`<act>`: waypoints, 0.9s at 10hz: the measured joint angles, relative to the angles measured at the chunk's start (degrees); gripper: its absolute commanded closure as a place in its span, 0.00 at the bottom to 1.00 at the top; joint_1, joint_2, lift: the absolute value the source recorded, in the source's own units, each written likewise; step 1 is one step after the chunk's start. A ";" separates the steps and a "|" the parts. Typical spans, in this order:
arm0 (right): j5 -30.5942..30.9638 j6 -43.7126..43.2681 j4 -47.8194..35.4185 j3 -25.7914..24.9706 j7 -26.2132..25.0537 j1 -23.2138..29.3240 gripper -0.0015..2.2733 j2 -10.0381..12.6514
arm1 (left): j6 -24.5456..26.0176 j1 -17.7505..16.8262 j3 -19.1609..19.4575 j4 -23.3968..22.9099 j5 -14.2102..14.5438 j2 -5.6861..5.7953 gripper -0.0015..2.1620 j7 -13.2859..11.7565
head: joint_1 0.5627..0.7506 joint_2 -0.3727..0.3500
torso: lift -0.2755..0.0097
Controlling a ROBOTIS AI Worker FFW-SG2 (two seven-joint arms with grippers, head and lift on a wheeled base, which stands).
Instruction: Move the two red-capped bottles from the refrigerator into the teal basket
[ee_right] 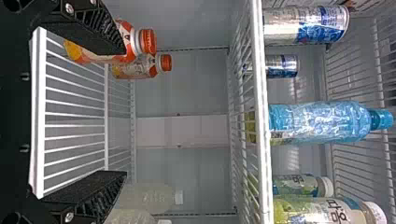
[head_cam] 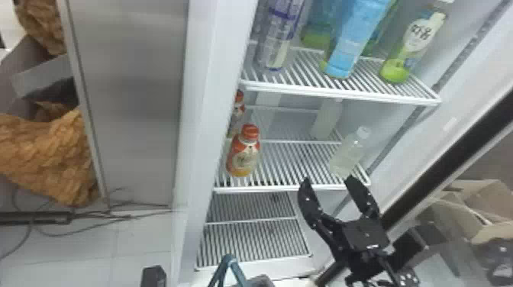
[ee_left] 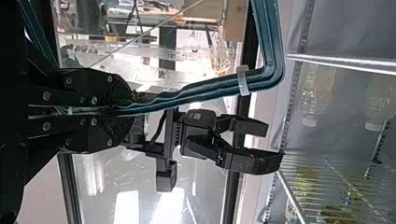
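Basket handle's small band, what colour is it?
The band is whitish, clearest in the left wrist view.

Dark cables [head_cam: 57,233] cross the pale tiled floor [head_cam: 143,238] beside a metal panel [head_cam: 131,99].

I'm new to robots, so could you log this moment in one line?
Right claw: open, near fridge shelf | left claw: shut on basket handle | red-capped bottles: both on that shelf
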 measured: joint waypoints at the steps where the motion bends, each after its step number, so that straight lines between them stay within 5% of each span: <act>1: 0.00 0.00 -0.02 0.00 0.00 0.00 0.04 0.00 | 0.00 0.01 0.00 0.00 0.00 0.00 0.50 0.00 | 0.70 0.03 | 0.17; 9: -0.11 0.00 -0.14 0.00 0.00 0.09 0.04 0.00 | 0.07 0.03 -0.01 0.00 0.00 0.00 0.50 -0.09 | 0.70 0.03 | 0.17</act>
